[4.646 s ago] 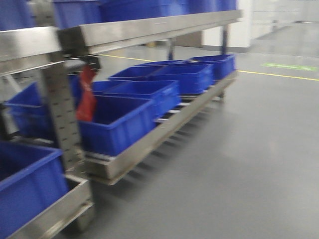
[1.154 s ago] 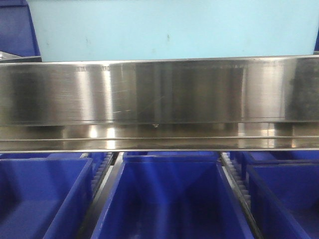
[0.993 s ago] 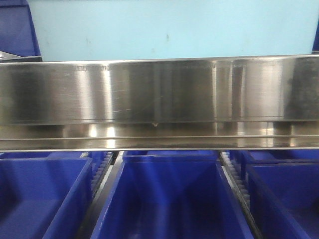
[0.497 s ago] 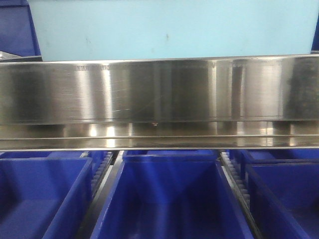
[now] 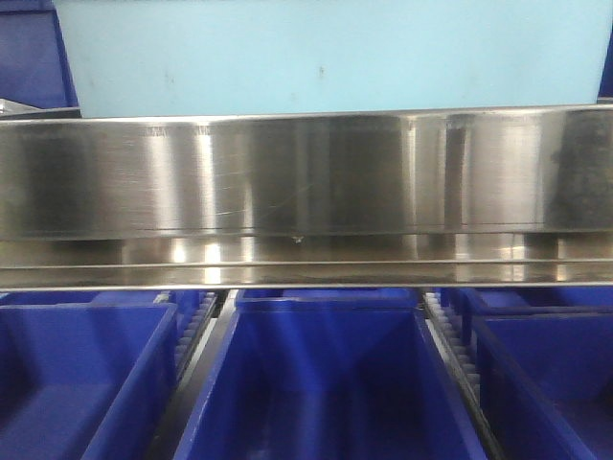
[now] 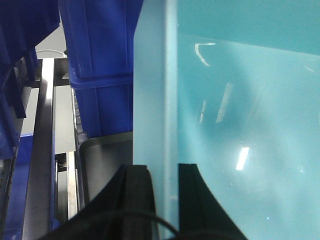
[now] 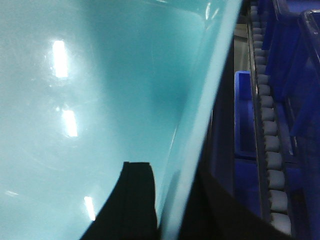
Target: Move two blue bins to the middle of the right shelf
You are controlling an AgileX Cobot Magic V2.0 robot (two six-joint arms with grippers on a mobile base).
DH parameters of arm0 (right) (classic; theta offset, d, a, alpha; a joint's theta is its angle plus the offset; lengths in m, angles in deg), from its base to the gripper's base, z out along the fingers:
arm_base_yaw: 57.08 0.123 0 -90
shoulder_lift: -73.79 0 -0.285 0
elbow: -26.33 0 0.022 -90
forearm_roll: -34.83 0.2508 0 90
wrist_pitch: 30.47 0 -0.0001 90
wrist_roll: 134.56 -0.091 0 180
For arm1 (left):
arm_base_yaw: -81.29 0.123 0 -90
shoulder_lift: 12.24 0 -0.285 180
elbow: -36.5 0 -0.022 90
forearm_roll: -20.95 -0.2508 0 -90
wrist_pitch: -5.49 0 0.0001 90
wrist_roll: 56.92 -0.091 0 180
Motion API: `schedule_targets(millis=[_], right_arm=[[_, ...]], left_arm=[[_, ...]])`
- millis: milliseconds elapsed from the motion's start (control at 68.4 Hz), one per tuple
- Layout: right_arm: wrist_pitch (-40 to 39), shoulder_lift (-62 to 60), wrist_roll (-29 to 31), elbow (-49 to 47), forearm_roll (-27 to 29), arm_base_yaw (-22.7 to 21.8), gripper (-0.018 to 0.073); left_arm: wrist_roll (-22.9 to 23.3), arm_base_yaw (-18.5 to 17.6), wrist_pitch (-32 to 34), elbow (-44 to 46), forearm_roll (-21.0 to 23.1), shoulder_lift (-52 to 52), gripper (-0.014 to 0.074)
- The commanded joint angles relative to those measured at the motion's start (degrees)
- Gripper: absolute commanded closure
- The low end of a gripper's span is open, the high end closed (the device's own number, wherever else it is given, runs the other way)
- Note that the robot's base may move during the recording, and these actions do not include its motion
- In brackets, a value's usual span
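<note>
Left wrist-mounted view shows the left gripper (image 6: 161, 170) straddling one end wall of the pale blue bin (image 6: 240, 110), one black finger (image 6: 134, 200) on the outer face and the other inside, both pressed against the plastic, so the jaws are clamped on that wall. The right wrist view mirrors this: the right gripper (image 7: 172, 175) has one finger (image 7: 136, 200) inside the bin and its partner outside, clenched on the opposite end wall, with a roller track (image 7: 270, 145) running just beside it.

From the front camera the bin fills the upper part of the view, just above the steel shelf beam (image 5: 306, 172), its long axis running crosswise to the robot from left to right. Whether its base rests on the shelf or hangs just clear is hidden by the beam. Dark blue bins (image 5: 326, 383) sit in the level below.

The bin therefore lies between the two arms, each holding its own end, neither nearer. Any push forward or lowering probably needs both arms moving evenly, or the bin could skew against the beam
</note>
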Motion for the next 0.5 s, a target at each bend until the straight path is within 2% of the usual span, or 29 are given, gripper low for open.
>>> schedule_targets(millis=[0, 175, 248, 482], right_arm=[[-2.0, -0.5, 1.7, -0.7, 1.1, 0.1, 0.0712], [-2.2, -0.5, 1.7, -0.7, 1.2, 0.1, 0.0712], [-0.8, -0.2, 1.7, -0.5, 1.2, 0.1, 0.0712], [2.9, 2.2, 1.7, 0.1, 1.2, 0.1, 0.0712]], left_arm=[[1.0, -0.5, 5.2, 0.6, 3.5, -0.9, 0.0707], [1.0, -0.5, 3.5, 0.6, 4.2, -0.9, 0.0707], [1.0, -0.5, -0.8, 0.6, 5.6, -0.9, 0.0707], [1.0, -0.5, -15.1, 0.6, 4.9, -0.9, 0.0707]])
